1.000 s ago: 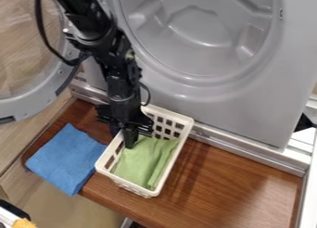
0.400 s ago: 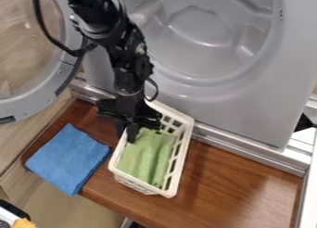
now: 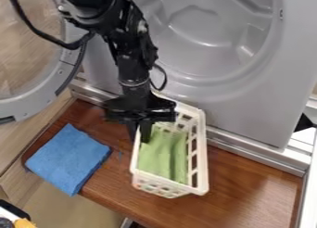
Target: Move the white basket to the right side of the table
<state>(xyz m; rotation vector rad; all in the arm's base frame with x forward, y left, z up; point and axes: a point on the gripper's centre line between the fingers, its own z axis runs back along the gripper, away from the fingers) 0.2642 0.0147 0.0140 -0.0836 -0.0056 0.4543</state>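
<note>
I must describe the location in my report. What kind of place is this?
Probably a laundry area: a grey front-loading machine with its round door open, and a white basket holding a green cloth.

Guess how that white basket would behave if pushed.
The white basket is probably light for its size, being full of holes, and fairly stiff, judging by its straight rim. It would likely slide on the smooth-looking wooden table.
</note>
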